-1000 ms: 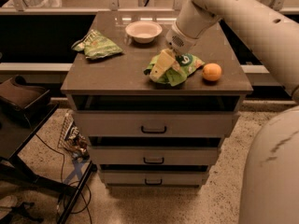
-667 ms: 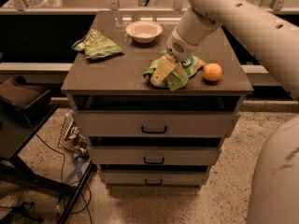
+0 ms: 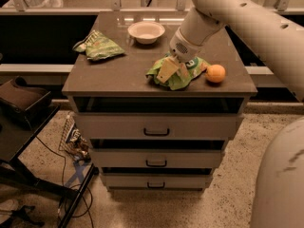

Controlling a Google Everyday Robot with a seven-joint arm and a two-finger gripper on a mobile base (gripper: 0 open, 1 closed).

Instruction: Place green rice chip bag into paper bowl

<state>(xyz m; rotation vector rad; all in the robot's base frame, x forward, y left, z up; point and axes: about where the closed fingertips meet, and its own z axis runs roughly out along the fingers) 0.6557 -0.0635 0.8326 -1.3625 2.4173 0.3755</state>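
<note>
The green rice chip bag [image 3: 183, 75] lies on the right front of the cabinet top [image 3: 123, 75], bright lime green and crumpled. My gripper [image 3: 167, 71] is down on the bag's left part, touching it, with the white arm [image 3: 213, 13] reaching in from the upper right. The wrist hides part of the bag. The paper bowl [image 3: 146, 31] is small, white and empty. It stands at the back middle of the top, behind and a little left of the bag, apart from it.
A flatter pale green bag [image 3: 97, 45] lies at the back left of the top. An orange [image 3: 215, 73] sits just right of the chip bag near the right edge. The cabinet has three drawers [image 3: 156, 129] below. A dark stand [image 3: 23, 103] and cables are on the floor at left.
My arm has come lower, pressing the gripper further down onto the chip bag. The bag, bowl and orange have stayed in place.
</note>
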